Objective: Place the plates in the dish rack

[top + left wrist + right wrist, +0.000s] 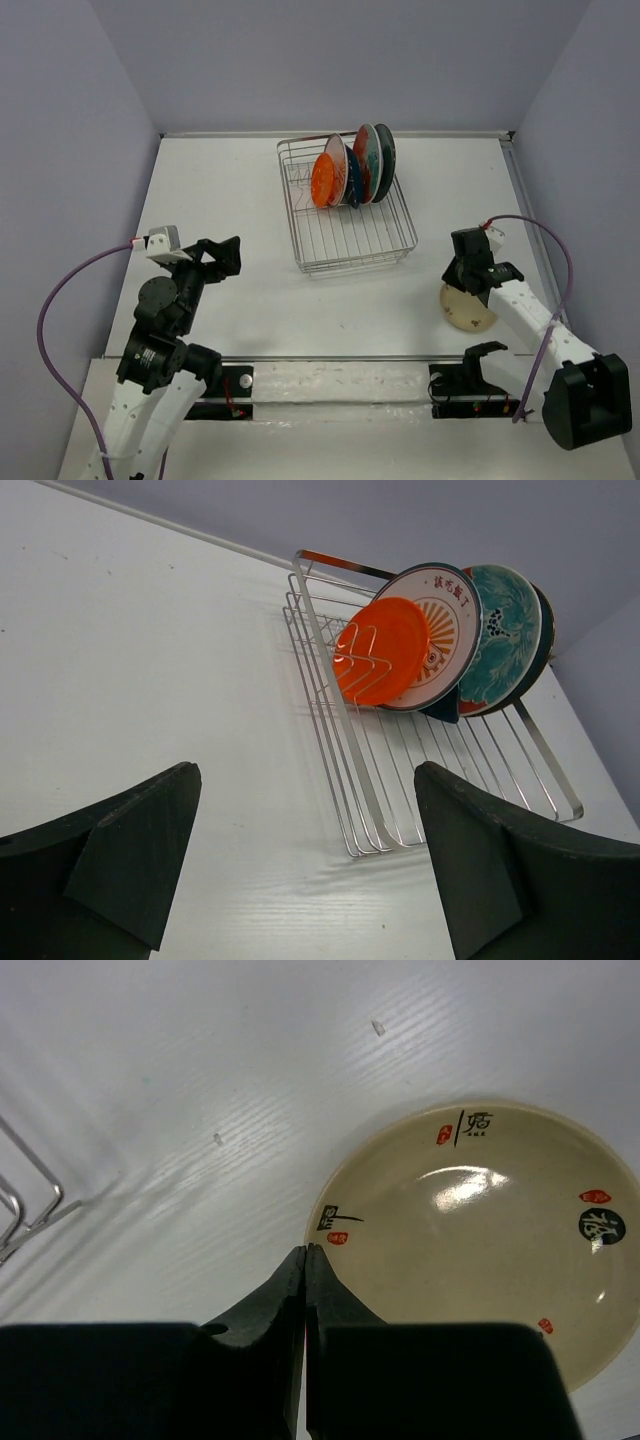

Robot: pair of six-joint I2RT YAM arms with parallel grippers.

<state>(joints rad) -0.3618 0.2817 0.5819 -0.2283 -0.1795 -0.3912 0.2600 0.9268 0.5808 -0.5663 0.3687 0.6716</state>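
The dish rack (345, 245) stands at the table's far middle. Five plates stand on edge at its back: plain orange (323, 180), white with a striped centre (336, 158), dark blue (352, 182), red-and-teal (368, 160) and dark teal (386, 152). The left wrist view shows the rack (340, 730), the orange plate (385, 655) and the striped plate (450, 615). The cream plate (465, 312) lies flat on the table at the right. My right gripper (305, 1250) is shut, its tips at the cream plate's (480, 1230) left rim. My left gripper (228, 258) is open and empty, left of the rack.
Purple walls close in the table on three sides. A low rail (525, 190) runs along the right edge. A metal strip (340, 358) crosses in front of the arm bases. Purple cables (60, 300) hang off both arms.
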